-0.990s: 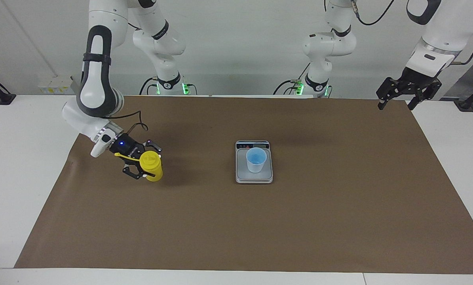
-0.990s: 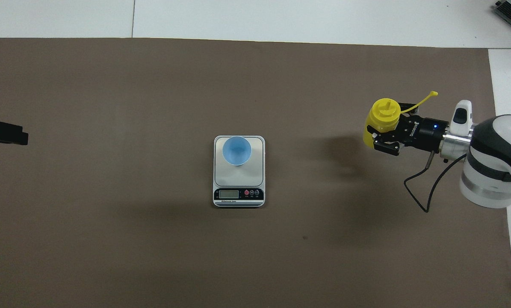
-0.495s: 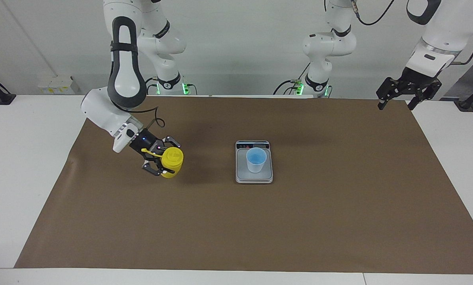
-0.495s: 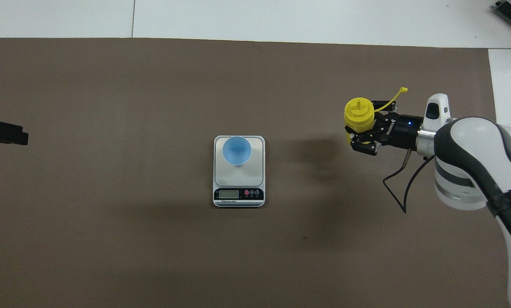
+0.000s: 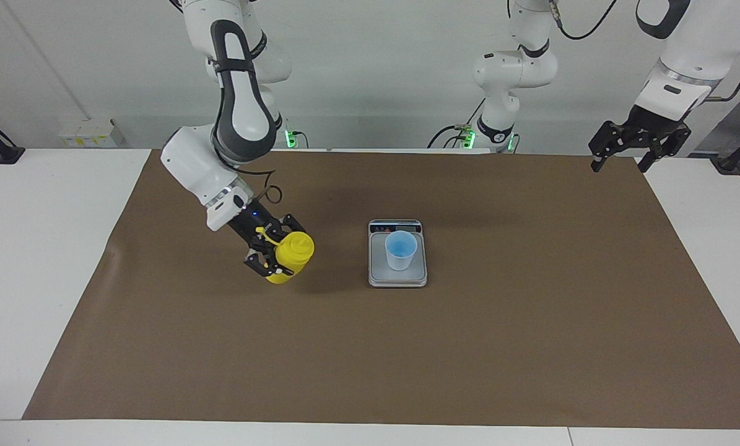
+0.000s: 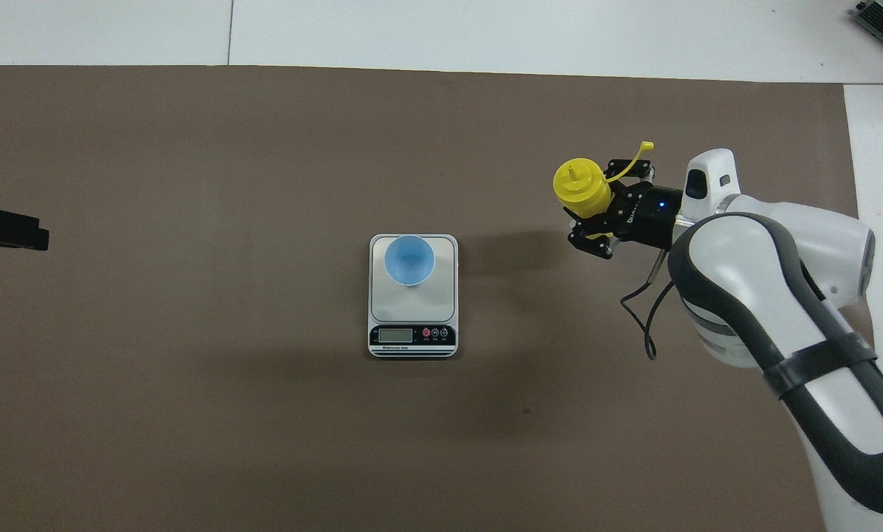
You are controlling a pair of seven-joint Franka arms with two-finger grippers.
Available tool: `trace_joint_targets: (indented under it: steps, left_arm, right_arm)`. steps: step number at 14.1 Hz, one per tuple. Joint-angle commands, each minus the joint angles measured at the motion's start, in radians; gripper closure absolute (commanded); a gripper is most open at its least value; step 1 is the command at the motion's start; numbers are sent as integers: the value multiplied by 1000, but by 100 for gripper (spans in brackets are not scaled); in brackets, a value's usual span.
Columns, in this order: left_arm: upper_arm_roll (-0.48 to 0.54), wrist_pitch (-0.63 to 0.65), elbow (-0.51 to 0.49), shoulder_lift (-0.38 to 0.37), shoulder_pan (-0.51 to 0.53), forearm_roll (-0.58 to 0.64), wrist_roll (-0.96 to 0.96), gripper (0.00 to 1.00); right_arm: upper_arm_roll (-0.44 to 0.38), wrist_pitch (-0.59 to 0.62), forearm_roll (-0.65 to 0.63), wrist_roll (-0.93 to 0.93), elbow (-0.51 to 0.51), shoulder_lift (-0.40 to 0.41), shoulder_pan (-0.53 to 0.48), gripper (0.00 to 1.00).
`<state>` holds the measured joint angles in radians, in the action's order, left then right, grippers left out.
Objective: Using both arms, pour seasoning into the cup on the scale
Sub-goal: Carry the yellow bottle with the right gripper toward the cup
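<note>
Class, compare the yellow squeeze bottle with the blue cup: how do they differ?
The bottle is bright yellow and capped by a nozzle; the cup is light blue and open-topped. The bottle hangs tilted in the right end effector; the cup stands upright on the scale. Both are small containers.

the brown mat (image 6: 190,443) fills nearly the whole frame, with white table (image 6: 485,29) along the top edge and down the right edge. at the centre sits the scale (image 6: 413,319), its dark display strip along the lower edge. the cup (image 6: 409,260) stands on the upper part of the weighing plate, blue inside showing. right of centre, the right gripper (image 6: 592,214) is clamped on the seasoning (image 6: 580,186), nozzle up, cap strap curling toward the upper right. its white arm runs to the lower right corner. at the left edge, mid-height, only the black tip of the left gripper (image 6: 5,227) shows.
</note>
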<state>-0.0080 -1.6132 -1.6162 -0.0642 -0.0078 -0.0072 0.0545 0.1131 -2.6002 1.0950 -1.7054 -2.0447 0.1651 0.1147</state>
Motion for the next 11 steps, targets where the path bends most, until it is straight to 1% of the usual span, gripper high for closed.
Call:
trace_joint_targets:
  steps: [1,2,3,5,6,8,11]
  left_arm:
    - [0,-7,-33,-28,3,-13,-10,0]
    - [0,-7,-33,-28,3,-13,-10,0]
    - [0,-7,-33,-28,3,-14,-10,0]
    - [0,-7,-33,-28,2,-13,-10,0]
    - [0,-7,-33,-28,3,-13,-10,0]
    - [0,-7,-33,-28,3,-14,-10,0]
    - [0,-7,-33,-28,3,-13,-10,0]
  right_arm:
    - [-1,-96,-33,76,11,5,66,100]
    - [-3,-116,-46,84,14,8,86,100]
    - [-3,-156,-94,92,21,14,101,100]
    - [-4,-193,-228,171,38,31,134,100]
    - [-4,-222,-353,241,44,39,147,100]
    - [-6,-207,-600,404,66,51,155,100]
    - [-4,-66,-989,712,136,56,157,100]
